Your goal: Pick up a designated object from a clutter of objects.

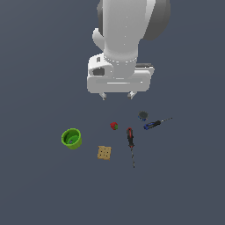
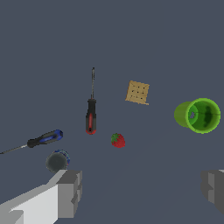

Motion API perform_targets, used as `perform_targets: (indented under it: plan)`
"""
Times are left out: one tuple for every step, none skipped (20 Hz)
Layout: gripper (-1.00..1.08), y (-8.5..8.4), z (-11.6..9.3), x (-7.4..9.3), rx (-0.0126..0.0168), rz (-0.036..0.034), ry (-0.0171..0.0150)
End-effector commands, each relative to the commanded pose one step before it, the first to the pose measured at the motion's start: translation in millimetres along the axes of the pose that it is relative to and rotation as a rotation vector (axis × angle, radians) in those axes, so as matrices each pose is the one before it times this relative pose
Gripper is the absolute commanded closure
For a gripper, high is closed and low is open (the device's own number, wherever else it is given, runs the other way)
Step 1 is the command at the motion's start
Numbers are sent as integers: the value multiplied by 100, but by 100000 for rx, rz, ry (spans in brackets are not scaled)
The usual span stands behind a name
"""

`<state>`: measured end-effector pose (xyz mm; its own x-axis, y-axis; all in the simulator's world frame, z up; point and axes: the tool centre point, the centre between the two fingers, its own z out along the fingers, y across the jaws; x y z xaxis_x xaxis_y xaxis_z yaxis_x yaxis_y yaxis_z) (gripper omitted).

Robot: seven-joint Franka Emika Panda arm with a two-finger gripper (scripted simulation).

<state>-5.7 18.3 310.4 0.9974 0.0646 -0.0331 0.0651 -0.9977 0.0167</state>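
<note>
Your claw (image 1: 117, 95) hangs above the dark surface (image 1: 39, 184) with its fingers (image 2: 70, 192) spread wide and nothing between them, clear of every item. The blue screwdriver (image 1: 151, 124) you are after lies flat on the surface, toward the exterior view's right of the group, its thin shaft pointing off to that side. Just beside its handle sits the knob (image 1: 143, 115), close but whether they touch you cannot tell. The red screwdriver (image 1: 130, 138) lies near the blue one's handle end, apart from it, with its shaft running toward the bottom of the exterior view. The strawberry (image 1: 114, 126) sits just to the exterior view's left of the red handle. The cracker (image 1: 104, 152) lies flat beyond the strawberry, and the green cup (image 1: 71, 138) stands upright, well apart on the exterior view's left, its mouth facing the camera in the wrist view.
</note>
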Motion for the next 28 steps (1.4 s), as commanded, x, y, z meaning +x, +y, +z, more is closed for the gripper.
perform_targets:
  plan:
    - [-92,-167,152,50,145,752,5]
    - [-92,-155,112,34,95,484,-1]
    - [-92,-193,134,38,107,555,-6]
    - [-92,-213,153,42,127,661,-4]
    - [-92,-232,170,46,147,774,2]
    - [-92,-250,189,49,167,887,6]
    - [-92,-275,208,49,182,984,5]
    - [-92,-305,230,48,194,1070,-1]
    - [-92,-336,251,44,204,1154,-8]
    - [-92,-361,272,40,216,1251,-14]
    - [-92,-388,294,34,228,1352,-18]
    - [-92,-412,315,26,238,1453,-24]
    - [-92,-438,337,16,245,1552,-32]
    - [-92,-464,360,3,251,1651,-40]
    - [-92,-488,382,-11,257,1755,-48]
    - [-92,-511,404,-28,259,1856,-57]
    - [-92,-523,419,-46,255,1923,-65]
    - [-92,-518,421,-64,243,1932,-70]
    - [-92,-513,422,-82,229,1937,-75]
    - [-92,-506,424,-99,216,1943,-78]
    - [-92,-499,425,-116,203,1949,-81]
    - [-92,-491,426,-133,190,1956,-83]
    - [-92,-484,427,-149,177,1959,-84]
    - [-92,-474,427,-165,164,1966,-84]
    - [-92,-465,428,-180,152,1971,-84]
    - [-92,-455,429,-196,139,1976,-82]
    - [-92,-444,429,-210,127,1981,-80]
    - [-92,-434,429,-224,114,1986,-77]
